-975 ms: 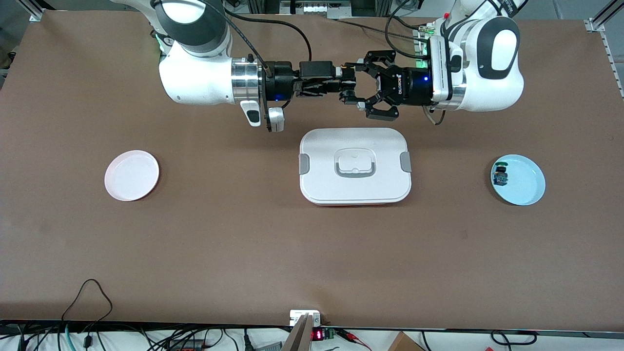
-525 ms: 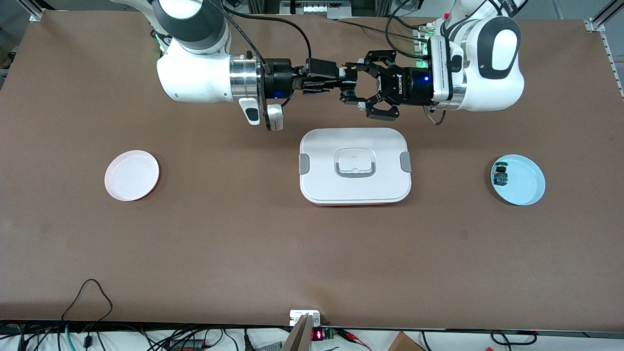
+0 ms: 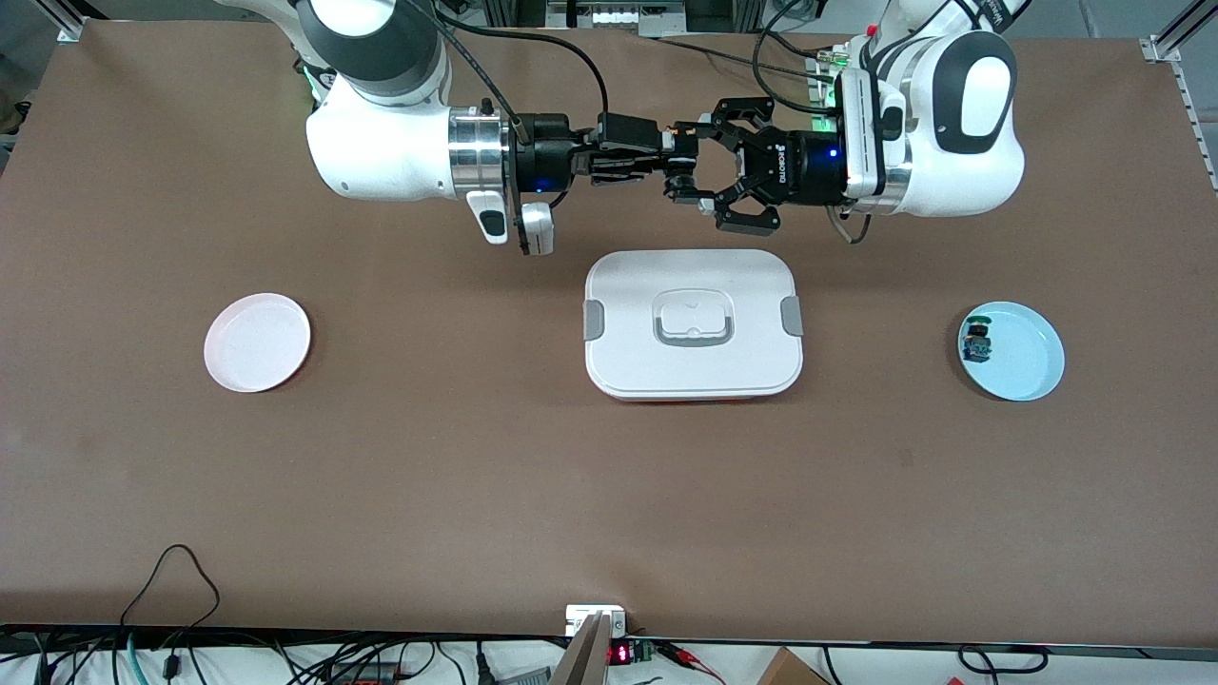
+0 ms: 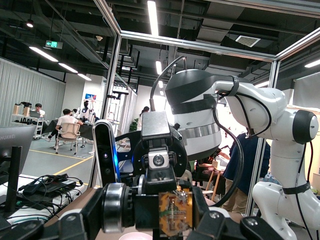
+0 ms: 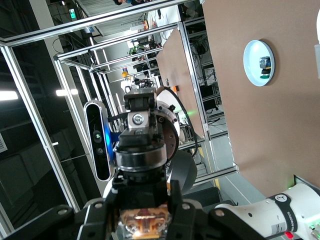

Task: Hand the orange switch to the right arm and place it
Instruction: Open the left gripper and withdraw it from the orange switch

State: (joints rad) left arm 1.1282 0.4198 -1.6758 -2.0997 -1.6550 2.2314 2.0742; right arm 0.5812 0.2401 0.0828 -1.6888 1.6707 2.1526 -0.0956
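Observation:
The orange switch hangs in the air between the two grippers, over the table just past the white box on the robots' side. My left gripper, the black claw, is shut on it. My right gripper, with slim straight fingers, is also shut on it, one finger on each side of the switch. In the left wrist view the switch shows its orange-yellow board, with the right gripper directly facing. In the right wrist view the switch sits between my right fingers.
A white lidded box lies mid-table below the grippers. A pink plate lies toward the right arm's end. A light blue plate toward the left arm's end holds a small switch with blue and green parts.
My right gripper has closed, bringing its fingers around the switch. The left gripper has held still with the switch.

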